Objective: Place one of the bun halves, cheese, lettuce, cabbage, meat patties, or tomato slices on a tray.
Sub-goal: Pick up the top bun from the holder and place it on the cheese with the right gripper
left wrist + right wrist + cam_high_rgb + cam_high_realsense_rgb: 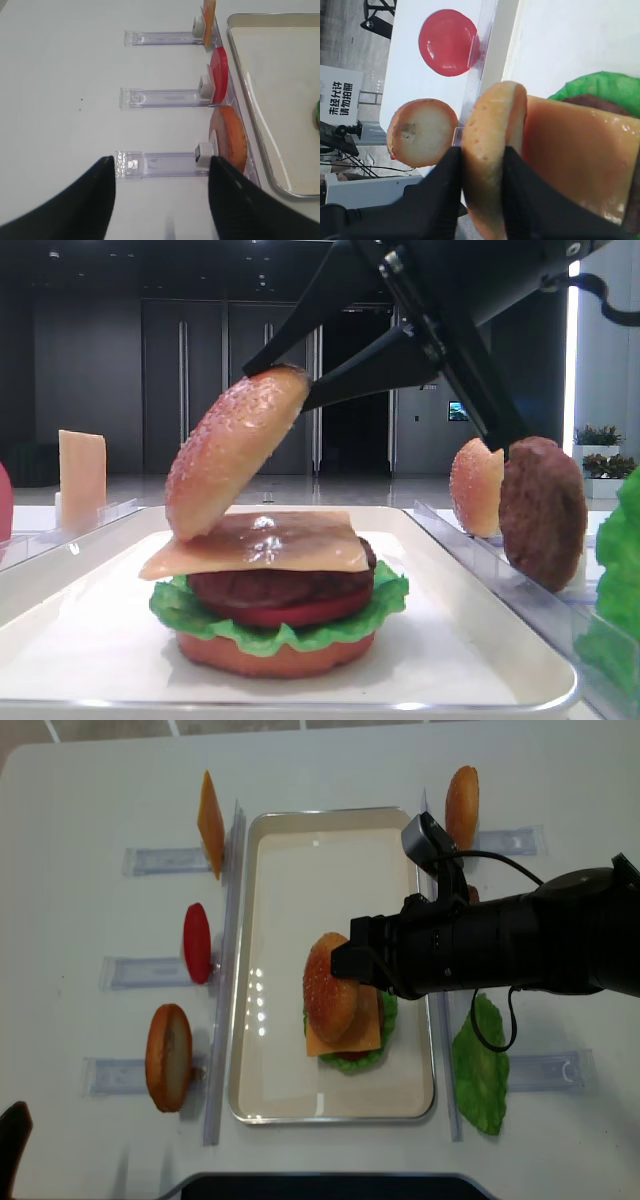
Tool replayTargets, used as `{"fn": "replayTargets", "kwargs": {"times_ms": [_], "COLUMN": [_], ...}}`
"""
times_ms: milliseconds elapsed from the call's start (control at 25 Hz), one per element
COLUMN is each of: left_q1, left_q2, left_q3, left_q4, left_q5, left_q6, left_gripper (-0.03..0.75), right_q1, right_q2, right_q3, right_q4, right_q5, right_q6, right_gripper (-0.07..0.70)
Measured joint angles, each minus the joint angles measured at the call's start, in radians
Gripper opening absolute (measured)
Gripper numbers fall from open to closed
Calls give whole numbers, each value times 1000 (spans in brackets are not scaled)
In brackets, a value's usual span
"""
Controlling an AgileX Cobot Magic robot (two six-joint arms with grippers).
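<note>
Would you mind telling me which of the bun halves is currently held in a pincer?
The sesame-speckled bun top, tilted above the cheese slice on the tray, is pinched in the right pincer. The other bun halves stand in the side racks.

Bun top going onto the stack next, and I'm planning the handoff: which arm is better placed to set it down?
Right. The right gripper is shut on the bun top, tilted just above the cheese. The left gripper hangs open short of the racks.
</note>
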Motion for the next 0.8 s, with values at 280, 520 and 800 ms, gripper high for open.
{"fn": "replayTargets", "kwargs": {"times_ms": [280,520,800], "left_q1": [0,0,0], "left_q2": [0,0,0], "left_q3": [0,0,0], "left_q4": [0,0,0], "left_q5": [0,0,0], "left_q6": [0,0,0], "left_gripper": [454,454,454], "right_q1": [0,0,0], "right_q2": [0,0,0], "right_q3": [0,0,0], "right_q4": [0,0,0], "right_q5": [0,0,-4], "right_q6": [2,4,19], "right_gripper": [200,206,237]}}
